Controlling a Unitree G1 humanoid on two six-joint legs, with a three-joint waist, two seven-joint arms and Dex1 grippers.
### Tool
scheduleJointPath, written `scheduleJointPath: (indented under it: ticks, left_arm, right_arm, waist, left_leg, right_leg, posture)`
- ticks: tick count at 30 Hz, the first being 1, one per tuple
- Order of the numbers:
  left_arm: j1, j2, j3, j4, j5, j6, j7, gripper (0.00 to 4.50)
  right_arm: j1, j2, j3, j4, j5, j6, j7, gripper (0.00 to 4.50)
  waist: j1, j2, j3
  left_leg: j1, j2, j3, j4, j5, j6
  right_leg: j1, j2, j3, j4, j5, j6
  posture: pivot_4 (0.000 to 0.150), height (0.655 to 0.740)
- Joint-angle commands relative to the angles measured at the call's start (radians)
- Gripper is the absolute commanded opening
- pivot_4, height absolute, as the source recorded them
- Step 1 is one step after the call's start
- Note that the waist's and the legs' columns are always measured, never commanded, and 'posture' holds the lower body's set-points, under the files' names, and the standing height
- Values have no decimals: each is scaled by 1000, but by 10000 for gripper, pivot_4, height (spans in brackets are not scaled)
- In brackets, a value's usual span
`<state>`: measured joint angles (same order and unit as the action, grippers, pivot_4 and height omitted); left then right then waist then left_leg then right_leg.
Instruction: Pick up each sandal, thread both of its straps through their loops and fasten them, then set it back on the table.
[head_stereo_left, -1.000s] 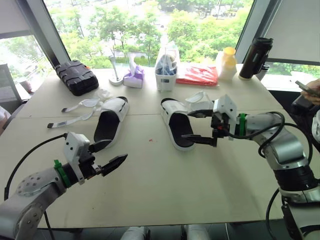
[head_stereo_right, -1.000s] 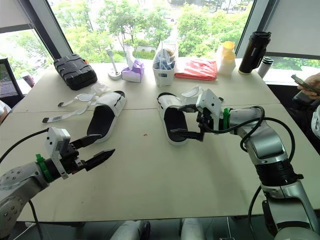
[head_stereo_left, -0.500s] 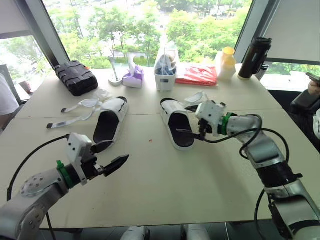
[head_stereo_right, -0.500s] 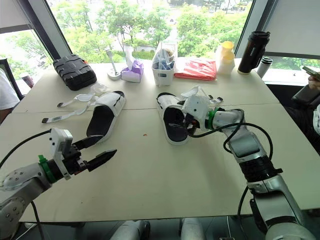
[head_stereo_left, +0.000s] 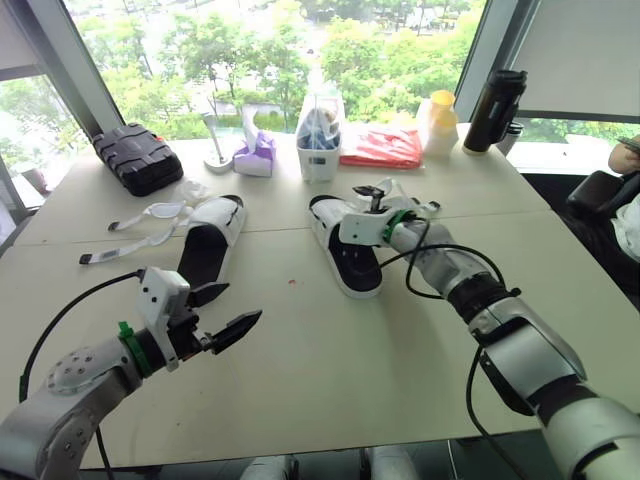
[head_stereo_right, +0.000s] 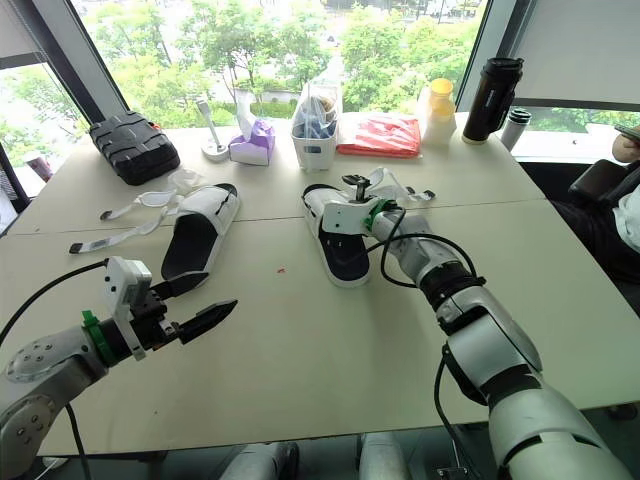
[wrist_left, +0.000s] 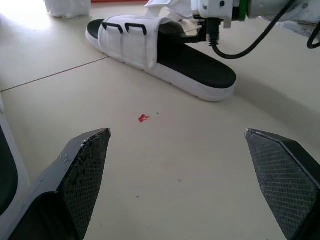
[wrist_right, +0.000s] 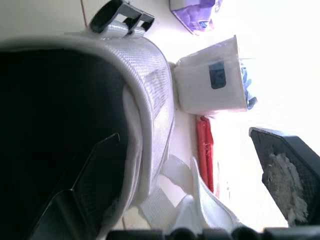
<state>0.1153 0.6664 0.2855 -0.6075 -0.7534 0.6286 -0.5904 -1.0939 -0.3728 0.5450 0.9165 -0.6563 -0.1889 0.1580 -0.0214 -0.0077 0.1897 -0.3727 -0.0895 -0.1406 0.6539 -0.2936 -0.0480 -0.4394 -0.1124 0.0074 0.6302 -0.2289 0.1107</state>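
We count two sandals on the table (head_stereo_left: 400, 360), both white with black footbeds and both unfastened. The right sandal (head_stereo_left: 352, 262) lies near the middle, two black loops (wrist_left: 125, 27) on one side of its upper, and its loose straps (head_stereo_left: 398, 192) are bunched at the far side. The right gripper (wrist_right: 184, 134) is at this sandal with its fingers spread: one finger (wrist_right: 92, 185) lies on the footbed, with the wall of the upper between the two. The left sandal (head_stereo_left: 208, 250) lies well apart, its two straps (head_stereo_left: 135, 228) trailing flat across the table. The left gripper (head_stereo_left: 242, 303) hovers nearer the front edge, fingers wide apart and holding nothing, with a red speck (head_stereo_left: 292, 282) on the table beyond it. Along the far edge stand one black case (head_stereo_left: 137, 158), one purple tissue pack (head_stereo_left: 254, 158), one white container (head_stereo_left: 318, 152), one red packet (head_stereo_left: 380, 148), one yellow-capped bottle (head_stereo_left: 437, 120) and one black tumbler (head_stereo_left: 493, 97).
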Motion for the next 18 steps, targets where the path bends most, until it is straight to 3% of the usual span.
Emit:
scheduleJointPath:
  ticks: [1, 7, 8, 11, 17, 18]
  left_arm:
    - [7, 2, 14, -39, -2, -7, 5, 44758]
    - [18, -4, 17, -48, 3, -10, 20, 44758]
    - [20, -5, 17, -51, 2, -10, 22, 44977]
    - [28, -7, 18, -54, 3, -14, 27, 45000]
    - [28, -10, 16, -50, 6, -19, 31, 45000]
    - [27, -11, 15, -48, 7, -19, 31, 45000]
  right_arm:
    - [-81, 65, 7, 117, -29, -23, -106, 45000]
    - [-145, 149, 53, 288, -82, -22, -192, 45000]
    - [-148, 157, 51, 302, -79, -27, -192, 42461]
    - [-154, 178, 43, 322, -66, -49, -200, 32422]
    - [-171, 186, 35, 329, -59, -80, -225, 341]
    - [-171, 185, 33, 328, -55, -90, -223, 341]
  waist:
    - [0, 0, 0]
    - [-5, 0, 0]
    - [-7, 0, 0]
    - [-20, 0, 0]
    - [-28, 0, 0]
    - [-28, 0, 0]
  left_leg:
    - [0, 0, 1, -2, 1, -1]
    - [0, 1, 0, -5, 1, -2]
    - [0, 1, 0, -5, 1, -2]
    - [0, 1, 0, -5, 1, -2]
    - [1, 3, 1, -6, 1, -2]
    - [1, 4, 1, -6, 1, -2]
  right_leg:
    - [-2, 0, 1, 0, 1, -1]
    - [-4, 3, 3, 0, 1, -1]
    - [-4, 3, 4, 0, 1, -2]
    - [-4, 4, 5, 0, 1, -2]
    - [-5, 8, 7, 1, 2, -3]
    - [-5, 8, 8, 1, 2, -3]
  posture:
    - [1500, 7400]
    - [1500, 7400]
    - [1500, 7400]
    - [1500, 7400]
    - [1500, 7400]
    - [1500, 7400]
